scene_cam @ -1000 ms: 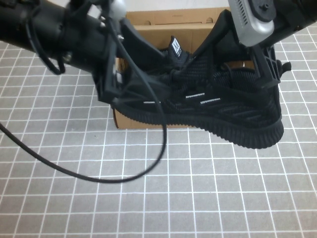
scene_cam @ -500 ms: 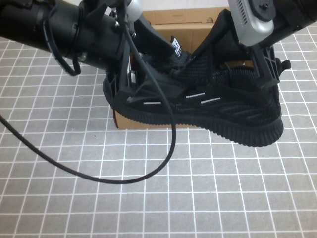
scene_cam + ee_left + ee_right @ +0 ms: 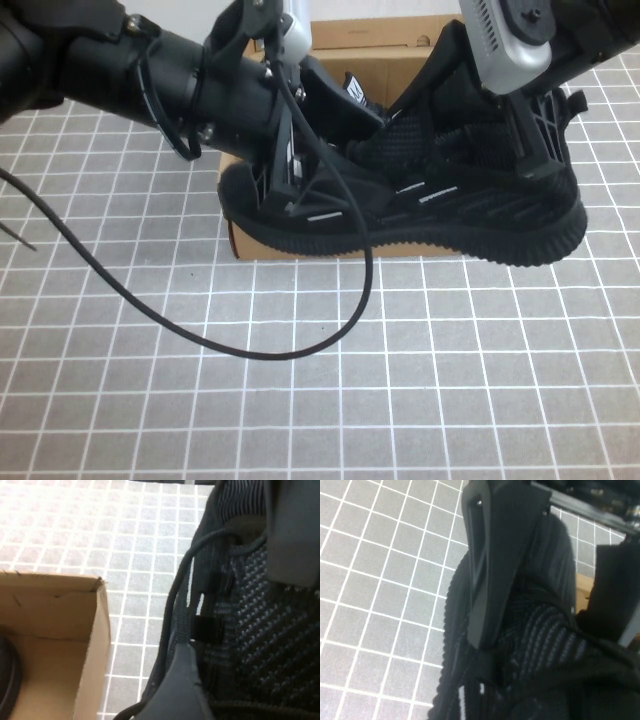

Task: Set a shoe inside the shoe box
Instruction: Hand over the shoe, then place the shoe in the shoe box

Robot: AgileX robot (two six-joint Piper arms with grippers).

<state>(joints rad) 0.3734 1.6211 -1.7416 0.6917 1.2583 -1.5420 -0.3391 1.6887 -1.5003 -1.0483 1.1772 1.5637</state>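
Holding the shoe [image 3: 440, 210] above the shoe box [image 3: 345, 50], our right hand [image 3: 510, 130] alone clamps an end, its long axis running nine-to-three o'clock, while wrist views suggest it could catch the box wall [image 3: 100, 630] if lowered off-centre.

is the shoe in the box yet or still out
Out. The shoe hangs above the shoe box, gripped by the right gripper.
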